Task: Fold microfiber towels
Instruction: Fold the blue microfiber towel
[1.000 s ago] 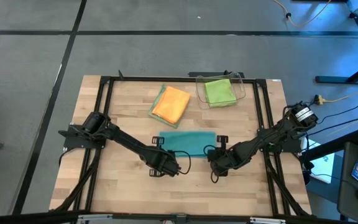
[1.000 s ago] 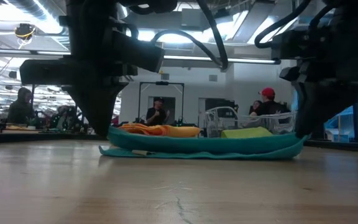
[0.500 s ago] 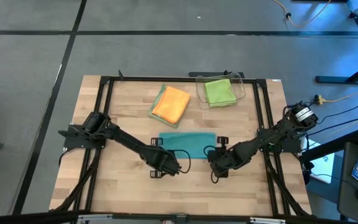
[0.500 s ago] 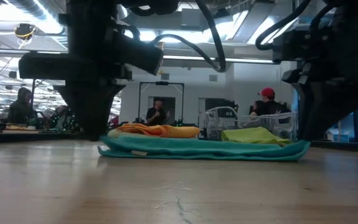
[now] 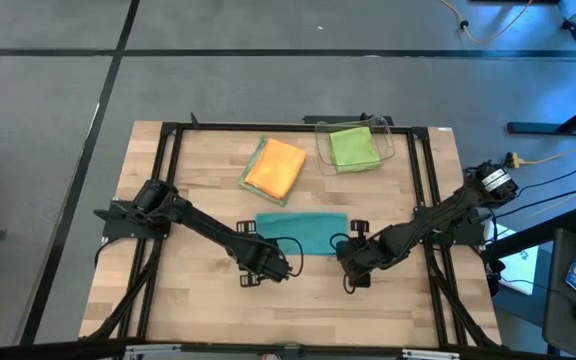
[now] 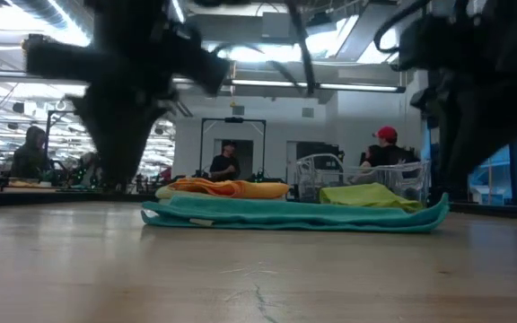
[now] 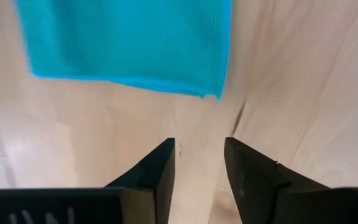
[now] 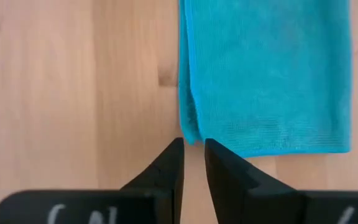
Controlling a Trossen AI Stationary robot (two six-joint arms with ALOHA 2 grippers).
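Observation:
A teal towel (image 5: 303, 230) lies folded into a long strip at the table's middle, flat on the wood, with its right end (image 6: 442, 208) curled up a little. My left gripper (image 7: 199, 147) stands open just near of the strip's left end (image 7: 210, 87), over bare wood, with nothing between its fingers. My right gripper (image 8: 193, 145) is open by a narrow gap just near of the strip's right end, and the towel's corner (image 8: 190, 134) lies right past its fingertips. An orange towel (image 5: 276, 166) rests on a pale sage one (image 5: 252, 172) at the back.
A clear plastic bin (image 5: 389, 131) at the back right holds a lime green towel (image 5: 352, 147). Black frame rails (image 5: 164, 180) run along the table's left, right and far sides. People (image 6: 386, 151) show in the room beyond the far edge.
The teal towel's two ends, held up a second ago at my grippers, have dropped, and the strip now lies flatter on the table. My left gripper has tipped and drawn slightly off the towel's left end.

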